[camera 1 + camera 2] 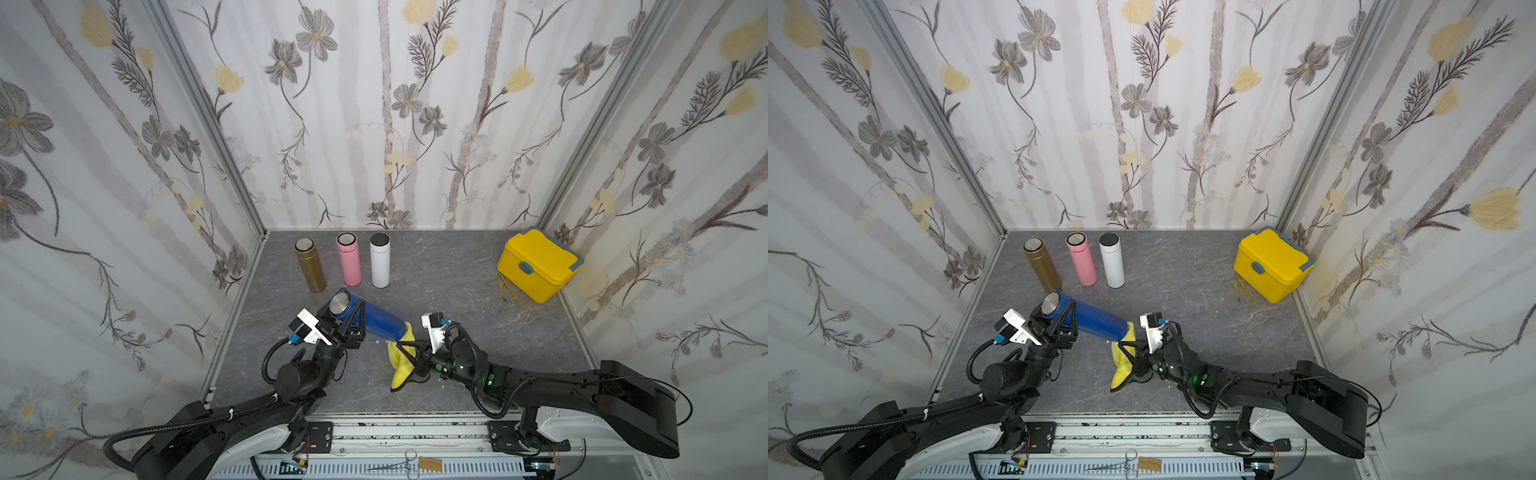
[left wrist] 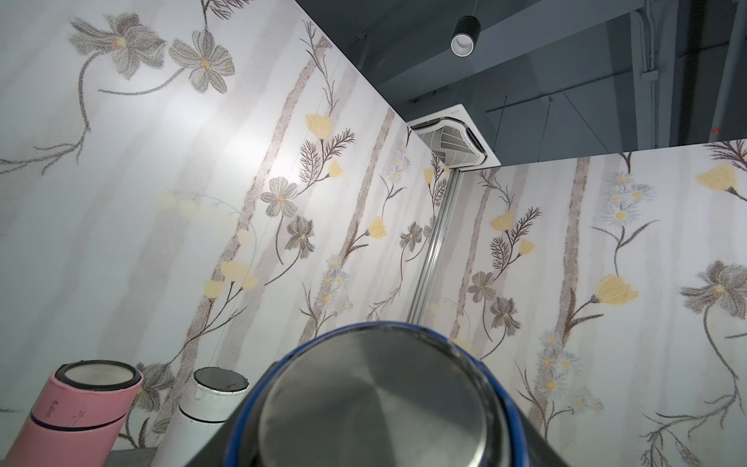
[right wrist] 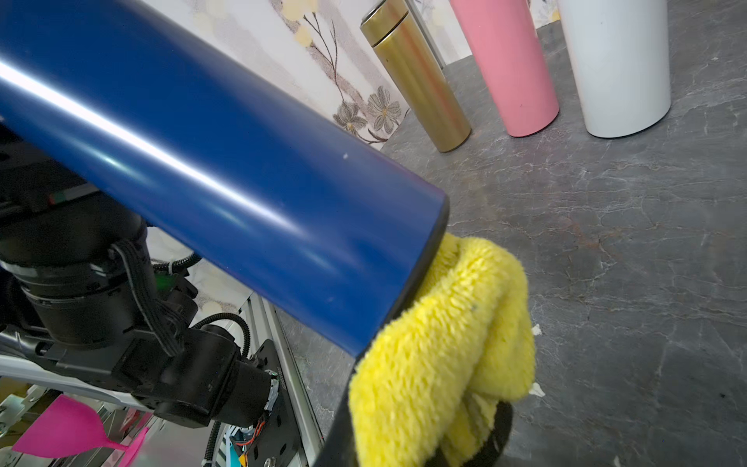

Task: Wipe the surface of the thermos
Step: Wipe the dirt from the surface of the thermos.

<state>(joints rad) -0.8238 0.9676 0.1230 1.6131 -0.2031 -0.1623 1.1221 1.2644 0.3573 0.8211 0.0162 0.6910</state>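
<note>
A blue thermos (image 1: 380,321) (image 1: 1098,318) is held tilted above the table, its steel-faced end (image 2: 380,408) up and to the left. My left gripper (image 1: 347,316) (image 1: 1061,319) is shut on the thermos just below that end. The thermos's lower end (image 3: 404,258) points toward my right gripper (image 1: 405,361) (image 1: 1127,361). That gripper is shut on a fluffy yellow cloth (image 1: 400,359) (image 1: 1121,368) (image 3: 440,347). The cloth's top fold touches the lower rim of the thermos, and the rest hangs down to the table.
Three upright thermoses stand in a row at the back left: gold (image 1: 311,266), pink (image 1: 349,259) and white (image 1: 380,259). A yellow lidded box (image 1: 538,264) sits in the back right corner with thin metal tools (image 1: 509,291) beside it. Flowered walls close off three sides.
</note>
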